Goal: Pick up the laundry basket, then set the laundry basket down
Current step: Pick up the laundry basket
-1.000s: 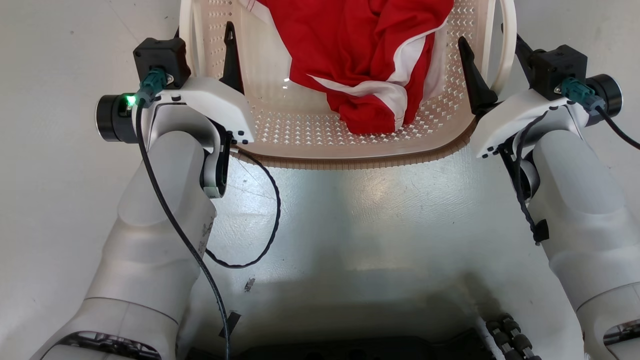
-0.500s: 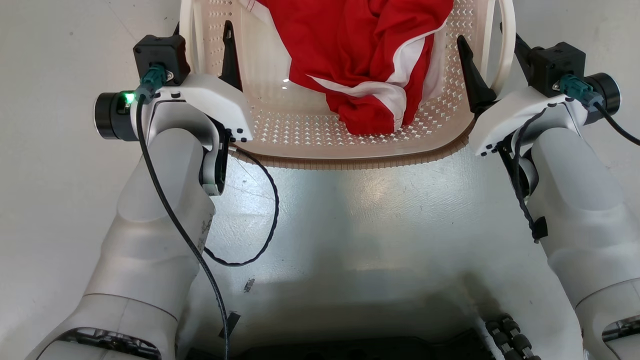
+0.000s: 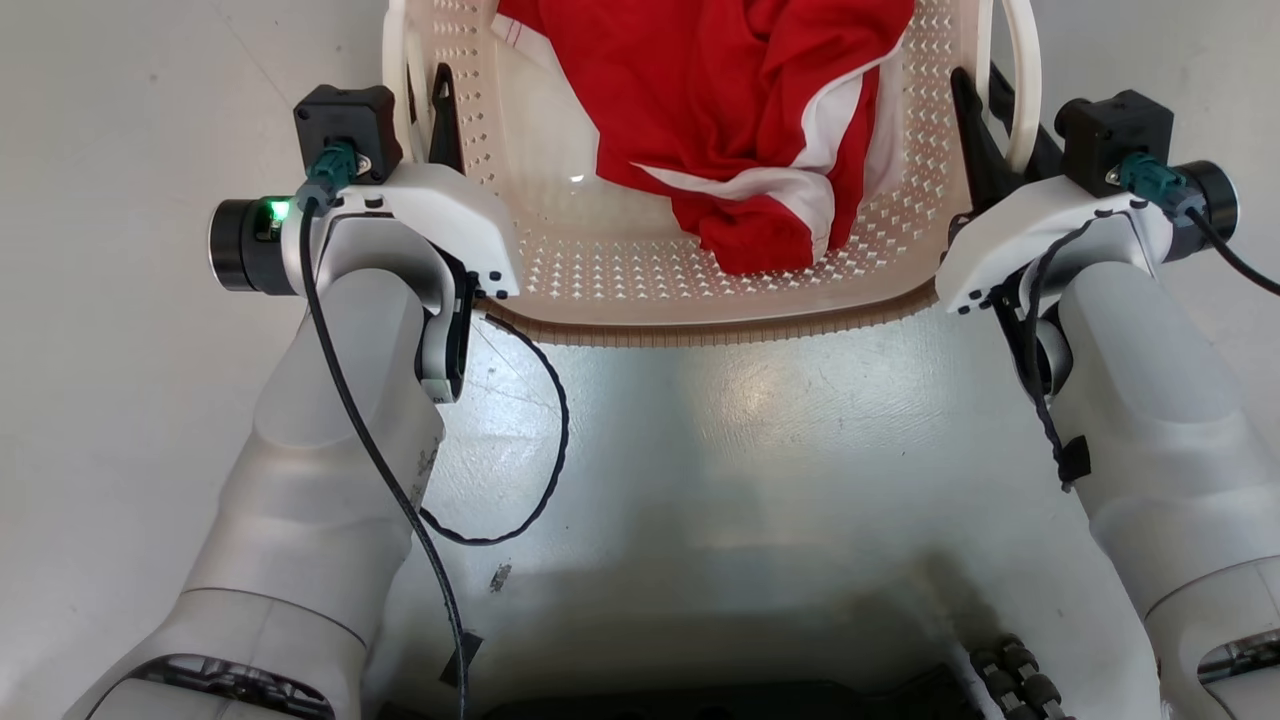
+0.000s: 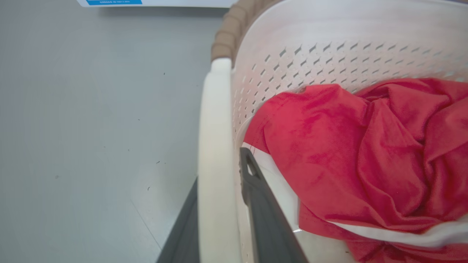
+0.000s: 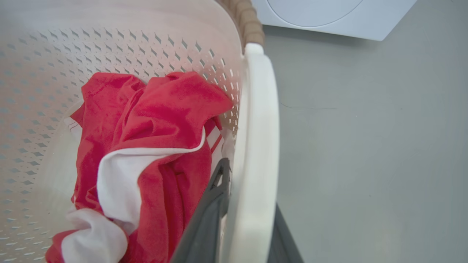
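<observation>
Jaws nipped in on both loop handles: you're at the grasp, with the lift not yet made.

Your left gripper has one dark finger outside and one inside the left handle, closed to a narrow gap with the white loop pinched between them. Your right gripper clamps the right handle the same way. The laundry basket looks to rest on the grey floor straight ahead of the base, between your two arms, with a red-and-white garment heaped inside. Next, I'd judge, you need both arms rising together at an even pace, keeping the rim level. The smooth handles could slip through such thin pinches if one side leads.
</observation>
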### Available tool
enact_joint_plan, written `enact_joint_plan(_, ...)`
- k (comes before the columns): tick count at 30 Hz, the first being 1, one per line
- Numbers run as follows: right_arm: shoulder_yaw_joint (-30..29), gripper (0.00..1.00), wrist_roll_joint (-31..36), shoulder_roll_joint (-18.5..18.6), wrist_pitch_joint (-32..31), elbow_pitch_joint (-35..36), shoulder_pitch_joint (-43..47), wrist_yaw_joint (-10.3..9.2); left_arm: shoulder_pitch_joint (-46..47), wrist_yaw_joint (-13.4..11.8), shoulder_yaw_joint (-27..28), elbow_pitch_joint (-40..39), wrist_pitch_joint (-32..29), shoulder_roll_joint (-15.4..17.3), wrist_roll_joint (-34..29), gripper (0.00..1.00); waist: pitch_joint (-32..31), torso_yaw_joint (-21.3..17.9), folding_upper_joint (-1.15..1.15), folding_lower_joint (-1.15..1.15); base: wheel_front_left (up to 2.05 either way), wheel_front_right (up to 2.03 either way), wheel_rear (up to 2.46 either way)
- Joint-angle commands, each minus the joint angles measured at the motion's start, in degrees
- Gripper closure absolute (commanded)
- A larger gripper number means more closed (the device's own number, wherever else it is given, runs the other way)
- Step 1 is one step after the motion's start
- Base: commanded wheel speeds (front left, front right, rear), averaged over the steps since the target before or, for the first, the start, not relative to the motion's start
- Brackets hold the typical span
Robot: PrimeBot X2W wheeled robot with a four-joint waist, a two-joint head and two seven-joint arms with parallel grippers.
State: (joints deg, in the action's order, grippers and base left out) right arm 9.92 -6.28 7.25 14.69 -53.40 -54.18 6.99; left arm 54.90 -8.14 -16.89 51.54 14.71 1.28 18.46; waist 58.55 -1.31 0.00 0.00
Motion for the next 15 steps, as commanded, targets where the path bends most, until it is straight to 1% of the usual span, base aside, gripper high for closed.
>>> enact_joint_plan(1, 1.54, 1.0, 0.85, -0.51, 0.3, 0.1, 2.8, 0.5, -0.63, -0.34, 0.29, -0.74, 0.29, 1.6, -0.21, 1.0, -0.39, -0.01, 0.0, 0.0, 0.0, 0.0, 0.0)
enact_joint_plan(7, 1.98, 1.0, 1.3, -1.52, 0.3, -2.81, 3.45, 0.5, -1.6, -0.83, -0.51, 0.38, 0.29, 1.6, -0.34, 1.0, -2.53, -0.41, 0.0, 0.0, 0.0, 0.0, 0.0)
enact_joint_plan(15, 4.87, 1.0, 0.55, -3.64, 0.3, -7.6, 4.73, 0.5, -3.19, -0.86, -1.03, 3.0, 0.29, 1.6, 0.33, 1.0, -6.92, -1.84, 0.0, 0.0, 0.0, 0.0, 0.0)
